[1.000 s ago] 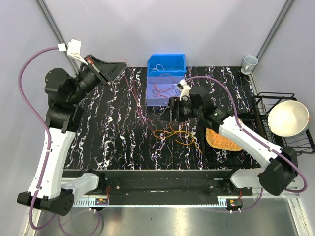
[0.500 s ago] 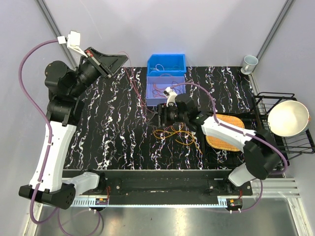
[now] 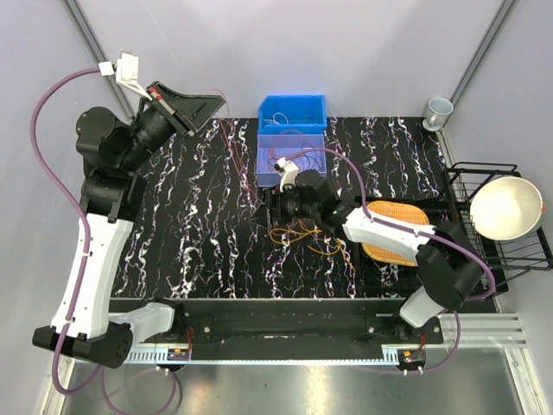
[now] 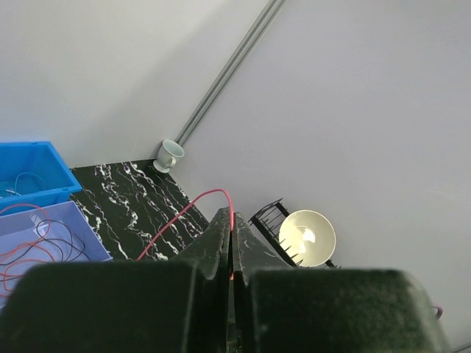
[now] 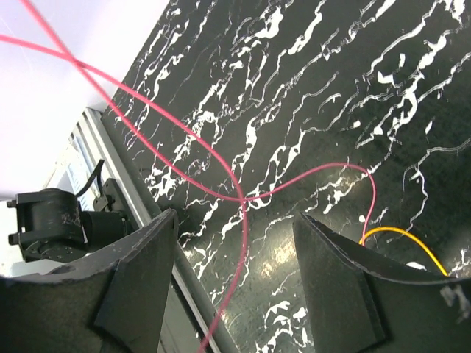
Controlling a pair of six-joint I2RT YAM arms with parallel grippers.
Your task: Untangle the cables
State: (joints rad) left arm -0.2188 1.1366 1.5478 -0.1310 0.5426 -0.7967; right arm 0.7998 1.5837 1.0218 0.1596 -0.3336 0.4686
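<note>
The left claw [image 4: 230, 229] is pinched shut on one red cable [image 4: 188, 212], high above the table [image 3: 199, 233]. From its tips the strand slopes down and away toward the right claw [image 3: 273, 204]. That claw stands open, low over the table. In its wrist view the red cable crosses itself right between its fingers [image 5: 140, 279], and one leg runs out past the right-hand finger toward a yellow cable [image 5: 386, 230]. The rest of the tangle [image 3: 304, 235], loops of orange and yellow, lies behind the right claw, under its wrist.

The step in hand looks like freeing this red strand from the heap. To do it well, the right claw should close on the red strand alone, at or just short of the crossing, clear of the yellow one. The left claw's grip should hold firm with only gentle tension. Any pull should be slow and directed away from the heap, so that the loops slide out rather than cinch into a knot.
</note>
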